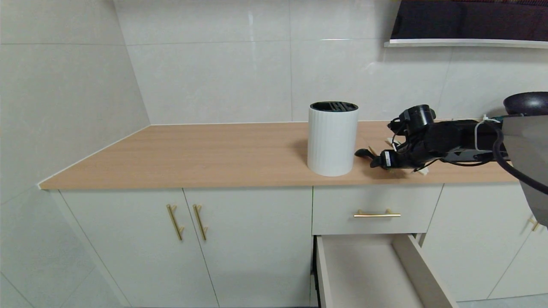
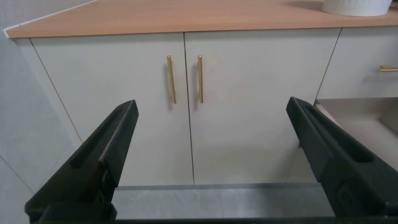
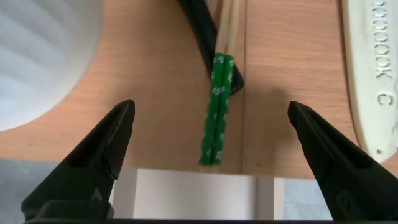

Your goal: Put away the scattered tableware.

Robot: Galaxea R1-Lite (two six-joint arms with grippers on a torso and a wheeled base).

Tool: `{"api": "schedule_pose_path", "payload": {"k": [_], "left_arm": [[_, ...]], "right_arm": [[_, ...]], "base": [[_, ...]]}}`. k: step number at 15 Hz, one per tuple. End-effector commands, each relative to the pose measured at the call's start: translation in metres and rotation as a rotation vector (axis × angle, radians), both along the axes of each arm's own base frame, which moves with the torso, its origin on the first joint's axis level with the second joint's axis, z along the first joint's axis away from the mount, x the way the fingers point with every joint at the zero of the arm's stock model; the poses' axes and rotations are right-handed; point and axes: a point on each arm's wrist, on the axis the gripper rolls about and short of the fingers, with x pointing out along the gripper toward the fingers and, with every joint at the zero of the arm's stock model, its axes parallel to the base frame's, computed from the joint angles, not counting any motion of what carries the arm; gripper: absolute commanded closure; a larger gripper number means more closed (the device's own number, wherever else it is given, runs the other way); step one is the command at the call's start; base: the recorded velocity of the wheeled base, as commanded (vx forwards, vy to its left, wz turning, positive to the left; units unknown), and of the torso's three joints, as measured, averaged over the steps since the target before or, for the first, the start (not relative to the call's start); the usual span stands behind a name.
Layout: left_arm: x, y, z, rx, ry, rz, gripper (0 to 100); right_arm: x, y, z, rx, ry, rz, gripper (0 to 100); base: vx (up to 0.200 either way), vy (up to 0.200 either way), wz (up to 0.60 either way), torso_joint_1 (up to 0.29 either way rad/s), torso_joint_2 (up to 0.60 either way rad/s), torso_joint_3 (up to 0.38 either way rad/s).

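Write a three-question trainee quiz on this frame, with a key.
1. True or false: the right gripper is shut on the chopsticks.
2. The lower drawer is: A pulled open; B pushed shut; C full of tableware.
3. Fill in: the chopsticks' decorated ends are coloured ____.
Key: 1 false, it is open and sits over them without gripping. 2 A. 3 green.
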Motion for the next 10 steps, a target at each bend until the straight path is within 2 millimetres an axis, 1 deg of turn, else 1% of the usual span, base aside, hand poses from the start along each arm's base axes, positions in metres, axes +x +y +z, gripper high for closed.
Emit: {"api": "schedule_pose_path", "payload": {"k": [1,5,6,10], "left_arm": [[0.0,0.0,0.0001,0.0,-0.001,0.0,0],[0.0,0.0,-0.0001,0.002,0.001,0.002,0],[0.0,0.0,0.0001,0.0,-0.001,0.0,0],[0.0,0.0,-0.0001,0.0,0.001,0.0,0]], "right_arm": [[0.0034,0.0001,-0.0085,-0.003,0.015,-0.002,0],[0.0068,-0.0002,-0.0111,-0.001,0.013,-0.006,0],[0.007,-0.0002,-0.0118,-0.002,0.014,-0.006,100],[0.0062,-0.0041,-0.0083,-0.002,0.009,-0.015,100]], "base": [[0.0,0.0,0.0,0.0,0.0,0.0],[0.0,0.0,0.0,0.0,0.0,0.0],[0.0,0.0,0.0,0.0,0.0,0.0],[0.0,0.0,0.0,0.0,0.0,0.0]]}}
